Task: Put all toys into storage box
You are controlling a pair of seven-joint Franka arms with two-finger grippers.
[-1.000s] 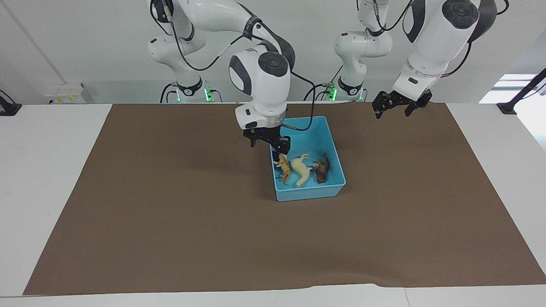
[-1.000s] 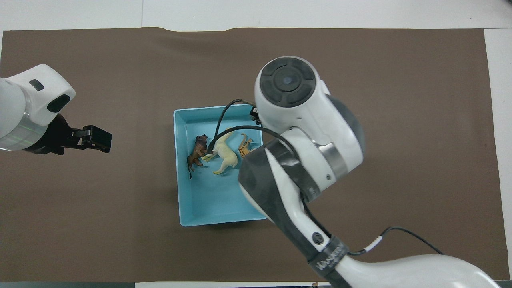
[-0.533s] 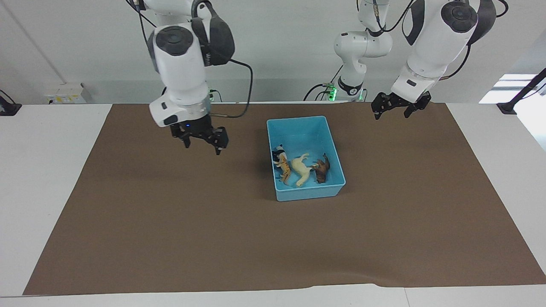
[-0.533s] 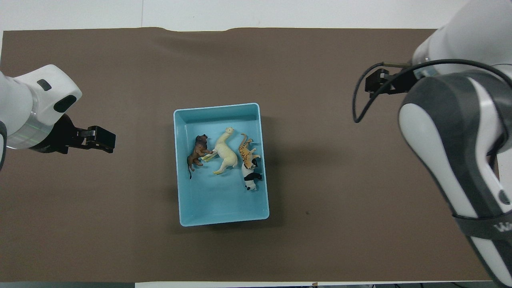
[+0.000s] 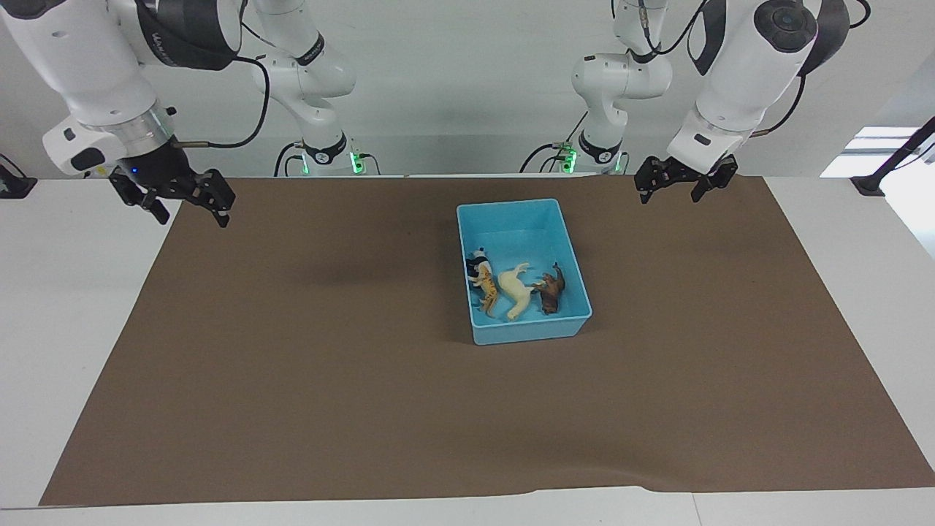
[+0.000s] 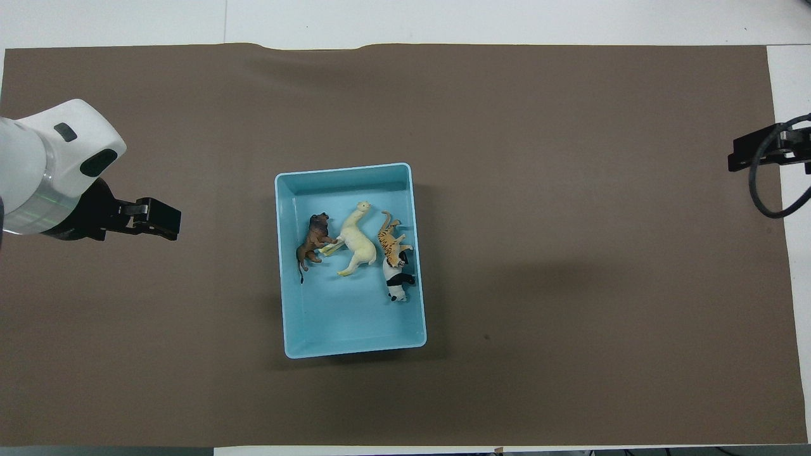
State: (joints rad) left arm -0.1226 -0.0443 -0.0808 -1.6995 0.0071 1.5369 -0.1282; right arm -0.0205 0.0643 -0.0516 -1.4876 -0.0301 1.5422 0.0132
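Note:
The light blue storage box (image 5: 511, 206) stands on the brown mat, and also shows in the overhead view (image 6: 342, 170). All four toys lie in it: the tiger (image 5: 487, 286) (image 6: 391, 240), the cream horse-like animal (image 5: 516, 289) (image 6: 356, 240), the panda (image 5: 476, 261) (image 6: 397, 281) and the dark brown animal (image 5: 551, 288) (image 6: 312, 239). My right gripper (image 5: 190, 212) (image 6: 766, 152) is open and empty, raised over the mat's edge at the right arm's end. My left gripper (image 5: 670, 193) (image 6: 158, 218) is open and empty, and waits raised over the mat at the left arm's end.
The brown mat (image 5: 292, 380) covers most of the white table (image 5: 66, 329). A black clamp (image 5: 14, 186) sits at the table's edge at the right arm's end, and another (image 5: 873, 183) at the left arm's end.
My right gripper has left the panda in the box, risen out of it and swung away to the right arm's end of the table. The left arm has barely moved.

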